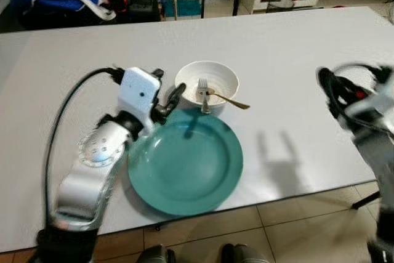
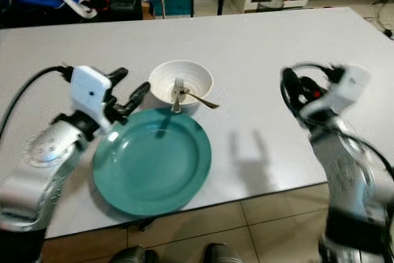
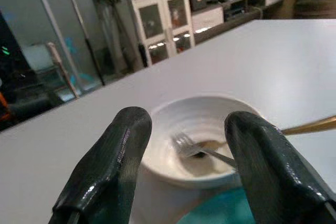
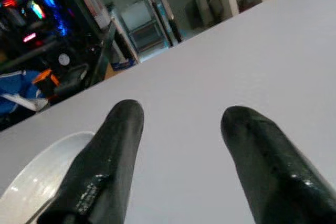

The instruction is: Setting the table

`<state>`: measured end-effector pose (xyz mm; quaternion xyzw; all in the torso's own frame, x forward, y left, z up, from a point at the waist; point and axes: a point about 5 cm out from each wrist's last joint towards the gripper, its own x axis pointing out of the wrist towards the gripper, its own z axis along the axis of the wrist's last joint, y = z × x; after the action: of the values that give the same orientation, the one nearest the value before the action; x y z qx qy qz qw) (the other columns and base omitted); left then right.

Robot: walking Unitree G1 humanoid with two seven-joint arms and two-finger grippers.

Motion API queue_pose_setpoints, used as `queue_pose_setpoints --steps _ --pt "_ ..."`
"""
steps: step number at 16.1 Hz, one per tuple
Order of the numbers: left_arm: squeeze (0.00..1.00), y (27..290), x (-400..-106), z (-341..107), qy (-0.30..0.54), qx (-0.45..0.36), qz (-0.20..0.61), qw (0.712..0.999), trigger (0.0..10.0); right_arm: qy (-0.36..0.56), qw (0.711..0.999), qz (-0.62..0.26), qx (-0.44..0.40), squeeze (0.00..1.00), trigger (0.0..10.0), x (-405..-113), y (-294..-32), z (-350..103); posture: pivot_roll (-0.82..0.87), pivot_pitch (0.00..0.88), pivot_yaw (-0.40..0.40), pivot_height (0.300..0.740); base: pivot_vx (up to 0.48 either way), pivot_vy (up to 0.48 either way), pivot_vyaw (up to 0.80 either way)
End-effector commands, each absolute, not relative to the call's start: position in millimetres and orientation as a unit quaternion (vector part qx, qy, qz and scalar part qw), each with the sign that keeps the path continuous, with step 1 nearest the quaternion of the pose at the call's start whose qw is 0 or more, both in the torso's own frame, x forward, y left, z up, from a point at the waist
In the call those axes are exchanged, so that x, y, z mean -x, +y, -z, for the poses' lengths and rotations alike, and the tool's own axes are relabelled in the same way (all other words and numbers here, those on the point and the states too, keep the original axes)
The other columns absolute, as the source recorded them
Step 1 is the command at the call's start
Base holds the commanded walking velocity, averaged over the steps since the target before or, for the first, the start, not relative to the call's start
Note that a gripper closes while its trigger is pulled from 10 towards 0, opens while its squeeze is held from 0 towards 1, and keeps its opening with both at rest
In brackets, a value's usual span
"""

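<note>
Left gripper [image 1: 167, 100]: fingers spread, empty, left of centre at teal plate [image 1: 184, 161] far rim | fork [image 1: 204, 95] in white bowl [image 1: 207, 82], centre frame; likely light, stiff, slippery, best pinched mid-handle | left arm bent, reaching in | right gripper [image 4: 178, 156]: spread, empty, raised at right edge.

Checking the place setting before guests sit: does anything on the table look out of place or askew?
Yes. The fork lies in the white bowl, tines up on the rim, its silver handle poking over the edge, rather than beside the teal plate. The plate also slightly overhangs the table edge.
</note>
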<state>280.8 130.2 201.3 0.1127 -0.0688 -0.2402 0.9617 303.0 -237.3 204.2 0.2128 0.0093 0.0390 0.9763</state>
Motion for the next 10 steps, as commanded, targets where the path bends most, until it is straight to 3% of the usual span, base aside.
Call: queue_pose_setpoints --steps 1,4,10 --pt "0.00 126 -280 -198 -0.066 -0.108 0.255 0.958 10.0 0.039 0.977 -0.048 -0.205 1.00 10.0 -310 -237 -198 0.00 0.071 0.012 0.740 0.000 0.000 0.00" --pt "0.00 125 -265 -193 -0.049 -0.121 0.324 0.937 10.0 0.127 0.958 -0.112 -0.231 1.00 10.0 -351 -226 -189 0.06 0.038 -0.052 0.740 0.000 0.000 0.00" --pt "0.00 138 -247 -192 -0.033 -0.128 0.328 0.935 10.0 0.208 0.931 -0.183 -0.236 1.00 10.0 -378 -217 -184 0.10 0.082 -0.078 0.740 0.000 0.000 0.00"
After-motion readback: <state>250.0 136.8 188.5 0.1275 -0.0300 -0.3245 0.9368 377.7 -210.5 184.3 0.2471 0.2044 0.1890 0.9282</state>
